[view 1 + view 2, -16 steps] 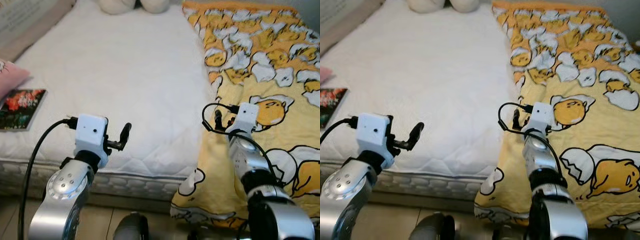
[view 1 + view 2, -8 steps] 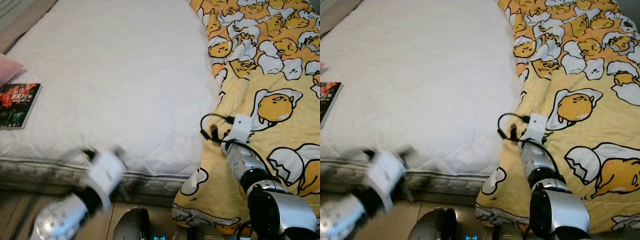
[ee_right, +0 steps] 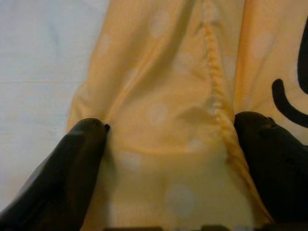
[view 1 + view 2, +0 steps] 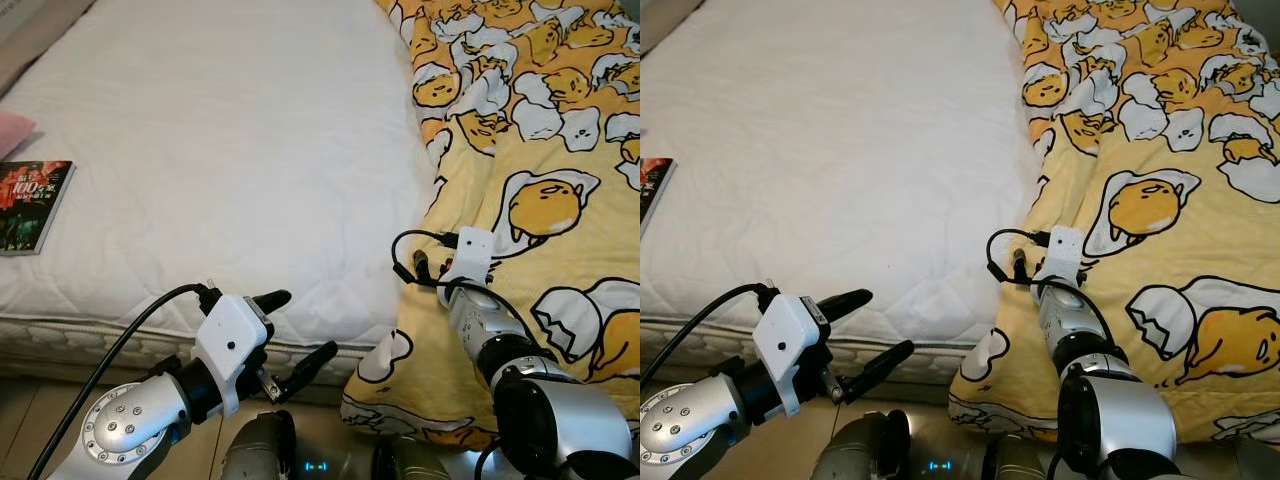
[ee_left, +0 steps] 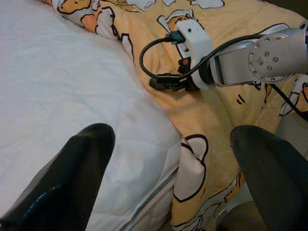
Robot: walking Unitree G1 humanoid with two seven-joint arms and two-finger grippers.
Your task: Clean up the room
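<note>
A yellow blanket (image 4: 540, 120) printed with egg characters covers the right side of the bed and hangs over its front edge. My right gripper (image 4: 424, 268) rests at the blanket's left edge, near the mattress corner. It is open, and in the right wrist view a fold of yellow fabric (image 3: 168, 120) lies between its spread fingertips (image 3: 82, 159). My left gripper (image 4: 298, 328) is open and holds nothing; it hovers low in front of the mattress's front edge, pointing right toward the blanket. The left wrist view looks across at the right gripper (image 5: 166, 83).
The white mattress (image 4: 230, 150) fills the left and middle. A dark book (image 4: 35, 205) lies at its left edge, with a pink pillow (image 4: 10, 130) just beyond it. Floor (image 4: 25, 420) shows below the bed front.
The view has tilted down and nearer to the bed. My left arm shifted and turned, staying at about the same height. The right gripper stayed at the blanket's edge.
</note>
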